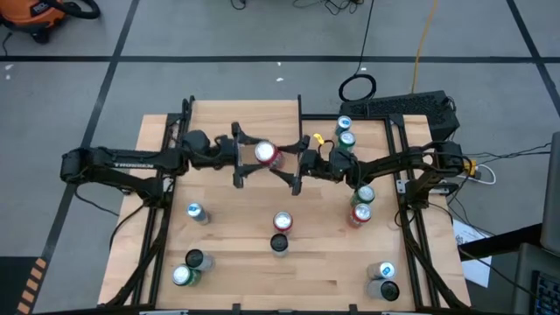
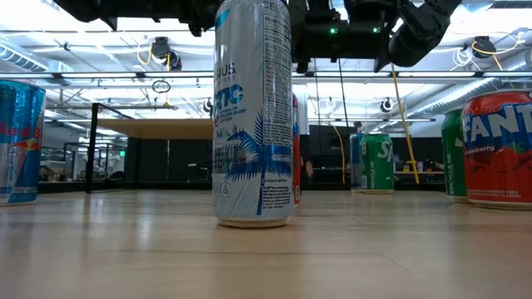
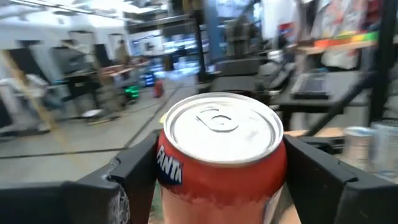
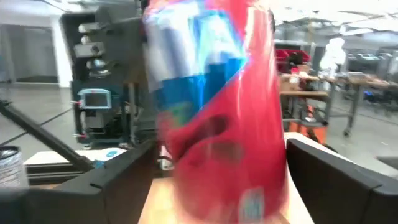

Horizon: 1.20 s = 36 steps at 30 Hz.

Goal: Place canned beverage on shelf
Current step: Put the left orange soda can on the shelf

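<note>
A red Fanta can point(image 1: 265, 154) with a silver top hangs upright above the middle of the table. My left gripper point(image 3: 221, 180) reaches in from the table's left and is shut on it. My right gripper point(image 4: 217, 186) comes in from the table's right with its fingers standing on either side of the same can point(image 4: 217, 112), a narrow gap on each side. The shelf point(image 1: 245, 112), a light-wood board between black uprights, stands at the table's far edge. In the low view it shows as a raised board point(image 2: 166, 129). My left gripper pinches the can's side wall point(image 3: 168, 174) just below the top rim between its two fingers point(image 3: 134, 171). The fingers lie level and come from the table's left. The can stands upright in the hold, lifted clear of the table.
Several other cans stand on the table: a blue-topped one point(image 1: 194, 212), a red one point(image 1: 282, 220), a tall white one point(image 2: 253, 116) near the front, a green one and a black-topped one at the near left, and a row along the right side point(image 1: 360, 206). A keyboard point(image 1: 411, 107) lies beyond the far right corner.
</note>
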Available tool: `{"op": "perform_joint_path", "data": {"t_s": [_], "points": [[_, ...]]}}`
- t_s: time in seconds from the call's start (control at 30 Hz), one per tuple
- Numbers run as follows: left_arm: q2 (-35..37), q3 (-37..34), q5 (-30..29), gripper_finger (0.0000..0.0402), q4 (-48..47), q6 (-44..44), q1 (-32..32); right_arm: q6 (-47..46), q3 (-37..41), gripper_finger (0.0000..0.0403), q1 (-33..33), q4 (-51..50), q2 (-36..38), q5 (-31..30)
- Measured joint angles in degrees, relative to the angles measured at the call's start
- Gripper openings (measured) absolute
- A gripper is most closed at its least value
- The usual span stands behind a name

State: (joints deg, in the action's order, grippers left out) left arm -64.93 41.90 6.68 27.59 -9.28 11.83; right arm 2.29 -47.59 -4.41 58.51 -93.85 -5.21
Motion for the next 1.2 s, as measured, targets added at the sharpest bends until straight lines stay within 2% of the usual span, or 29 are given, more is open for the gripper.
{"op": "perform_joint_path", "data": {"t_s": [0.13,0.33,0.63,0.73,0.87,1.2], "points": [[2.8,2.0,-1.8,0.0275,-6.6,-1.3,5.0,-0.3,0.0,0.0356,0.2,-4.2,3.1,-5.1],[5.3,4.7,-0.7,0.0275,-15.4,-4.6,15.2,-1.2,0.1,0.0355,0.4,-9.7,6.5,-5.4],[4.7,5.0,9.9,0.0276,-18.6,-0.3,37.7,-1.7,0.1,0.0354,0.4,-11.9,6.5,-5.3],[4.2,5.0,12.4,0.0276,-18.4,1.7,43.3,-1.7,0.1,0.0354,0.4,-11.9,6.5,-5.3],[3.7,3.8,13.8,0.0276,-19.3,4.3,47.8,-1.6,0.1,0.0354,0.4,-12.1,6.5,-5.3],[3.9,-2.0,14.4,0.0276,-19.0,4.5,53.8,-1.4,0.2,0.0354,0.4,-15.1,6.4,-5.3]]}}
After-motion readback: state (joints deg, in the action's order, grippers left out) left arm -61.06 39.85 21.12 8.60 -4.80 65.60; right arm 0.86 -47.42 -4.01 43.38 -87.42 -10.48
